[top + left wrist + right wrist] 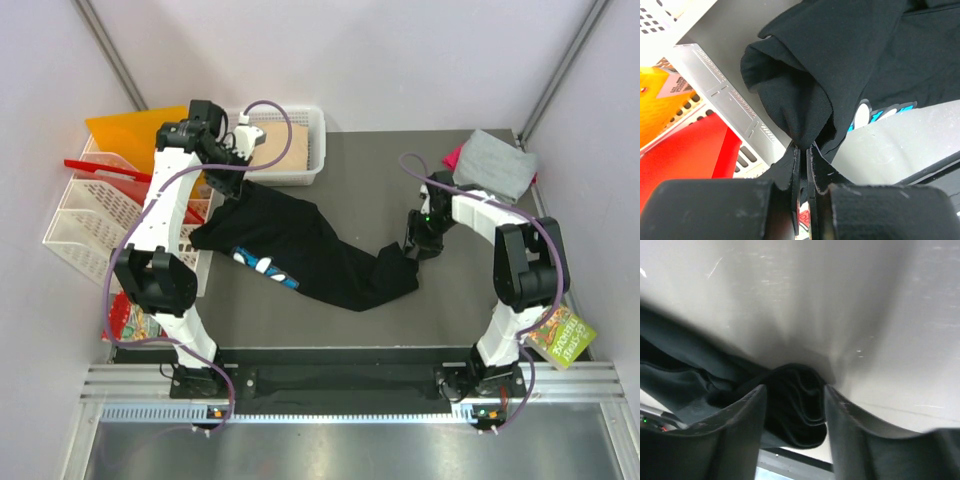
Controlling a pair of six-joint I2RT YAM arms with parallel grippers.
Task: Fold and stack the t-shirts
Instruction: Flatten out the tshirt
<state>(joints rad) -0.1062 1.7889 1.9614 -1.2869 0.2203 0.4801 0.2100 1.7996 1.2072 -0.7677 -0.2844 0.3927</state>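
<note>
T-shirt point(300, 250) centre, folded t-shirts point(495, 165) back right, basket point(318, 140) back left

The top view looks down from above and behind the arm bases and takes in the whole table point(380, 170). The left wrist view sits close over its fingers point(788, 172), facing the shirt point(840, 60) at the table's left edge. The right wrist view, closer still, faces the tabletop near the right edge. All three share the shirt.
</note>
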